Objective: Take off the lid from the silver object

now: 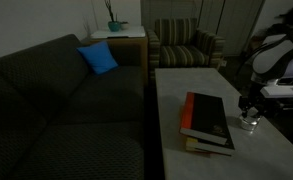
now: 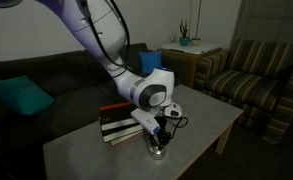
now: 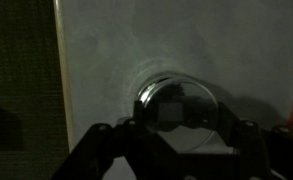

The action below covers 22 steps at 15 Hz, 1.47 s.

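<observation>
The silver object [image 1: 249,124] is a small round shiny tin standing on the pale table near its edge; it also shows in an exterior view [image 2: 159,151]. Its lid [image 3: 176,100] sits on top, a flat shiny disc with dark reflections. My gripper [image 3: 178,126] comes straight down over it, and its two dark fingers press against the left and right rim of the lid. In both exterior views the gripper [image 1: 248,108] [image 2: 161,136] is right on top of the tin. The tin's body under the lid is hidden in the wrist view.
A stack of books with a black-and-orange one on top [image 1: 208,120] [image 2: 121,122] lies right beside the tin. The pale table [image 1: 176,100] [image 2: 201,110] stands next to a dark sofa [image 1: 56,100]. A striped armchair [image 1: 184,45] stands beyond it.
</observation>
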Available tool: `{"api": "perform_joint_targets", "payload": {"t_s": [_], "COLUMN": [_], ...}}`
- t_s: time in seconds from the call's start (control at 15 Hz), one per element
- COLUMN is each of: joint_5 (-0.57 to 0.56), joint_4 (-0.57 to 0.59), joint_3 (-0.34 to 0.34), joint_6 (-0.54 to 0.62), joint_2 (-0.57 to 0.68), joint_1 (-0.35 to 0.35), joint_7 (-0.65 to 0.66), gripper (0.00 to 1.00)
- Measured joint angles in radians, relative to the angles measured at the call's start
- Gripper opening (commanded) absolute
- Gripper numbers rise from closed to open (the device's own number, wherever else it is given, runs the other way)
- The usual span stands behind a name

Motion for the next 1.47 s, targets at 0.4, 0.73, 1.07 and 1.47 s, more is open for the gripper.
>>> {"api": "perform_joint_targets", "payload": {"t_s": [0.4,0.73,1.07,1.47], "joint_5": [-0.002,-0.002,-0.002,-0.002], "joint_4": [-0.083,-0.082,-0.038,0.038], "joint_3": [0.003,0.063,0.076,0.049], "joint_6": [0.009,-0.061,-0.161,-0.223], "joint_2": [-0.070,-0.058,0.006,0.073], "joint_1": [0.002,-0.015,-0.017,-0.017], "joint_7": [-0.016,-0.167,-0.214,-0.195], "gripper": [0.45,0.45,0.45,0.45]}}
